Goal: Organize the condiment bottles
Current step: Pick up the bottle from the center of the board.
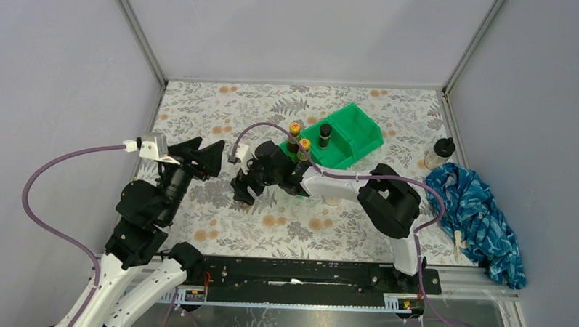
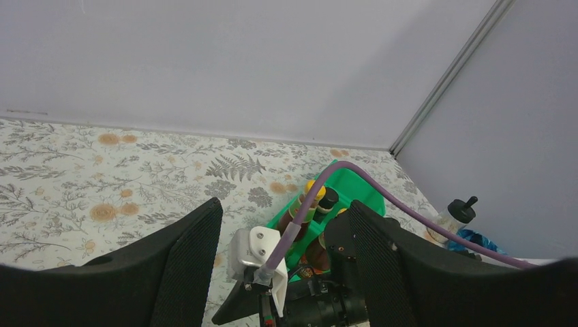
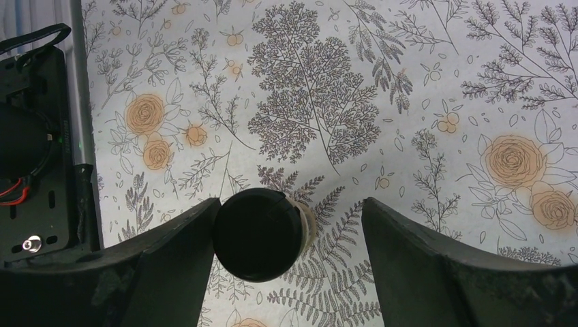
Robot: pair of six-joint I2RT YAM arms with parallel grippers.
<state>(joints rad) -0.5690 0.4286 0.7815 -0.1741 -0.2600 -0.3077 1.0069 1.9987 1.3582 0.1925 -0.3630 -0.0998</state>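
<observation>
In the right wrist view a black-lidded jar (image 3: 257, 234) stands on the floral table between the fingers of my right gripper (image 3: 290, 235). It touches the left finger, a gap separates it from the right one, and the gripper is open. In the top view my right gripper (image 1: 242, 193) points down left of the bin and hides that jar. Two yellow-capped brown bottles (image 1: 295, 129) (image 1: 304, 146) and a black-capped jar (image 1: 325, 133) stand in the green bin (image 1: 362, 122). A clear black-lidded jar (image 1: 442, 151) stands at the right. My left gripper (image 1: 208, 147) hovers open and empty.
A crumpled blue cloth (image 1: 477, 210) lies at the table's right edge, next to the clear jar. The right arm's purple cable (image 1: 273, 126) arches over the bin's left end. In the left wrist view the right arm's wrist (image 2: 327, 300) sits close ahead.
</observation>
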